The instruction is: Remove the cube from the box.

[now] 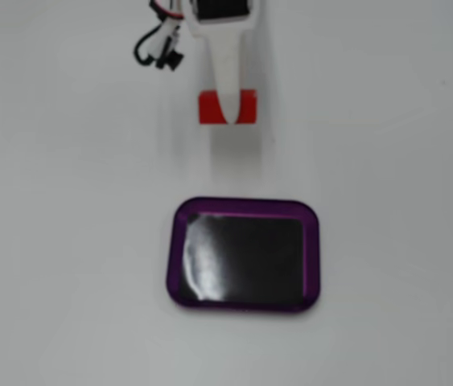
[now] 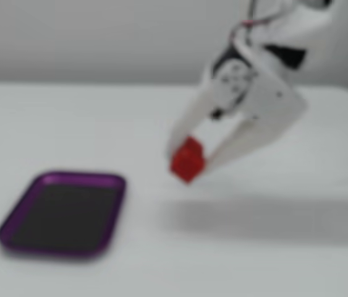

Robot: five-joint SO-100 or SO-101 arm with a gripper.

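Observation:
The red cube [image 1: 245, 107] sits between the white fingers of my gripper [image 1: 228, 112], held above the white table and outside the box. In a fixed view from the side the cube [image 2: 187, 159] hangs clear of the table at the fingertips of the gripper [image 2: 189, 164], to the right of the box. The box [image 1: 243, 254] is a shallow purple-rimmed tray with a shiny black floor, and it holds nothing. It also shows in the side view [image 2: 63, 212] at lower left. The side view is blurred.
A black and red cable bundle [image 1: 158, 44] hangs beside the arm at the top. The white arm body [image 2: 266, 68] fills the upper right of the side view. A white table [image 1: 65, 241] lies all around.

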